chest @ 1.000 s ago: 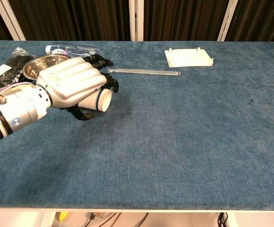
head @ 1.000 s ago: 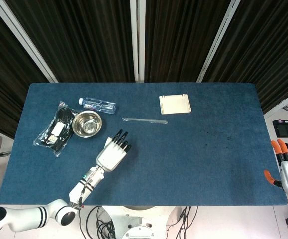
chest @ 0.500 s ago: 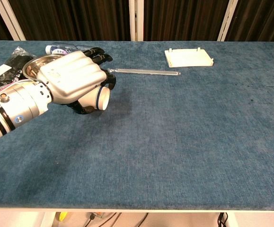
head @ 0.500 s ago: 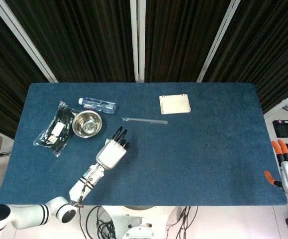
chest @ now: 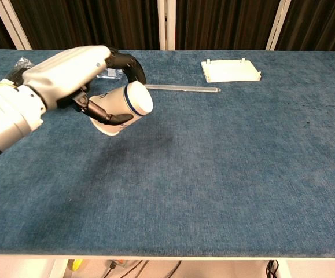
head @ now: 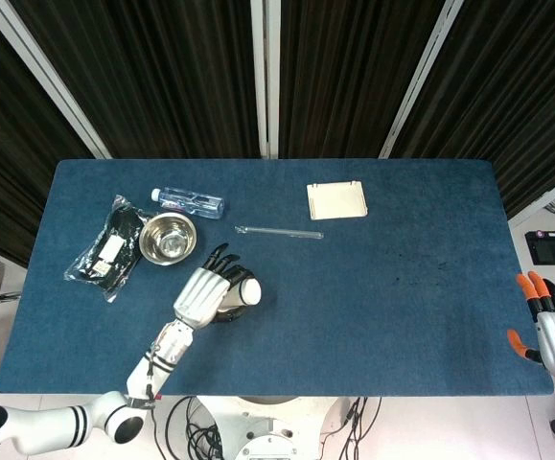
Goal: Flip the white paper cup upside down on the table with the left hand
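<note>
The left hand [chest: 69,78] grips the white paper cup with a blue band [chest: 124,107], now lifted off the blue worktop [chest: 225,162] beside the steel bowl [head: 169,238], tilted, ready for turning over.

table [head: 402,316]: blue cloth top | curtains [head: 162,77]: dark, pleated, behind | floor [head: 430,426]: pale, cables [head: 196,422] below

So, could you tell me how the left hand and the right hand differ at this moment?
The left hand is over the table, gripping the white paper cup clear of the surface and tilted on its side; the right hand sits off the table's right edge and holds nothing. The left hand's fingers curl around the cup, the right hand's are extended. The left hand's fingertips look black, the right hand's orange. Both have white bodies.
</note>
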